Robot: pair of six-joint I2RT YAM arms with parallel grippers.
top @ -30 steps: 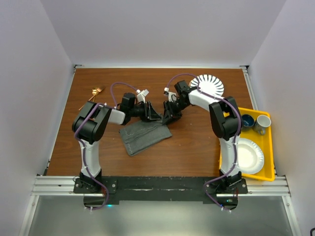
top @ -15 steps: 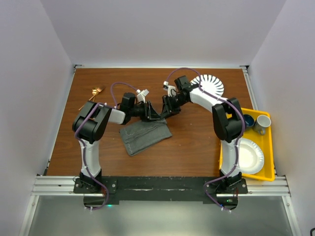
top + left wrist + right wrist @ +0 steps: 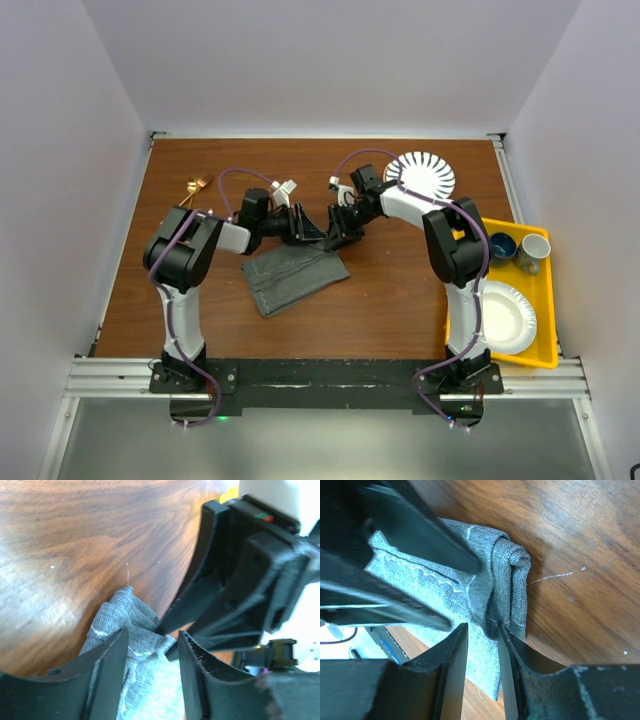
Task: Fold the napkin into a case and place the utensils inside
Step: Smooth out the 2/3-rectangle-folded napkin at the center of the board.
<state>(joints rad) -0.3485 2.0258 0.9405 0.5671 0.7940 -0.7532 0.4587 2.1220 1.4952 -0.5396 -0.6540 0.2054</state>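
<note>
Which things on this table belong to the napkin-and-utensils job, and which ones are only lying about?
For the job: dark grey fabric napkin, partly folded; slender gold-copper metal utensils, far left.
Lying about: round white plate with black stripes; yellow plastic tray holding a white paper plate, a dark blue cup and a grey mug.

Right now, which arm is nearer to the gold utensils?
Left. The left arm bends just beside the utensils, on their near side; the right arm stands far off on the other side, by the striped plate.
</note>
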